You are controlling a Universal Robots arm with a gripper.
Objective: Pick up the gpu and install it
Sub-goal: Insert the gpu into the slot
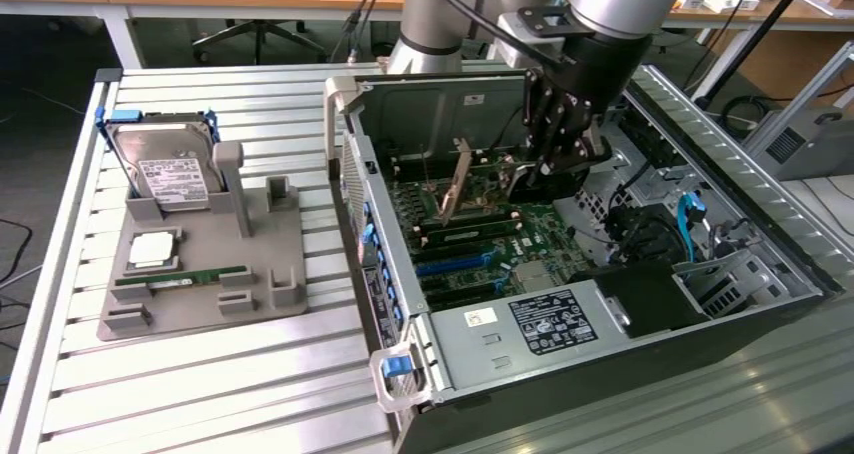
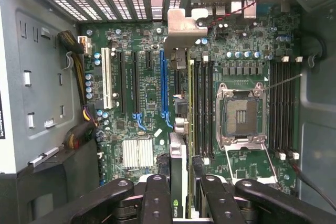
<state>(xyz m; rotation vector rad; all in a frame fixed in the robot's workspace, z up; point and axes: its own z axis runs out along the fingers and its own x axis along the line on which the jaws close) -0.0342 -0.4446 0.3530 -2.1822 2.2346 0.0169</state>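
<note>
My gripper [image 1: 537,177] reaches down into the open computer case [image 1: 400,304] and is shut on the gpu [image 1: 461,179]. The card stands on edge over the green motherboard [image 1: 501,239]; I cannot tell whether it touches a slot. In the wrist view the gpu [image 2: 178,161] shows edge-on between my black fingers [image 2: 157,195]. Its silver bracket [image 2: 184,22] is at the far end by the case's rear slot covers. It runs alongside the blue expansion slot [image 2: 164,85] and the memory slots [image 2: 202,103].
The bare CPU socket [image 2: 239,111] lies beside the card. The power supply [image 1: 541,324], drive bays and blue cables [image 1: 690,219] crowd the case. On the slatted table, a grey holder [image 1: 200,274] carries a hard drive [image 1: 167,169], a CPU [image 1: 151,249] and a memory stick [image 1: 187,276].
</note>
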